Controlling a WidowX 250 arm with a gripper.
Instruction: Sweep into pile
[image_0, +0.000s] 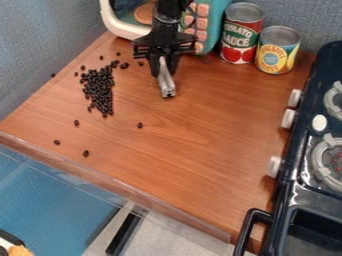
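Black and angular, the gripper (164, 62) is pointed down before a teal toy microwave (216, 22), a slim grey tool (166, 85) clamped between its jaws. Small, rounded dark beans (99, 90) are loosely clustered at the view's left, strays scattered around them on the smooth, wood-grained counter (194, 130).

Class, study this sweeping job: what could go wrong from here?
Stray dark beads near the front edge of the counter could roll off if pushed outward. The grey tool in the gripper looks narrow, so beads might slip around it. The gripper is also close to the toy microwave and might bump it.
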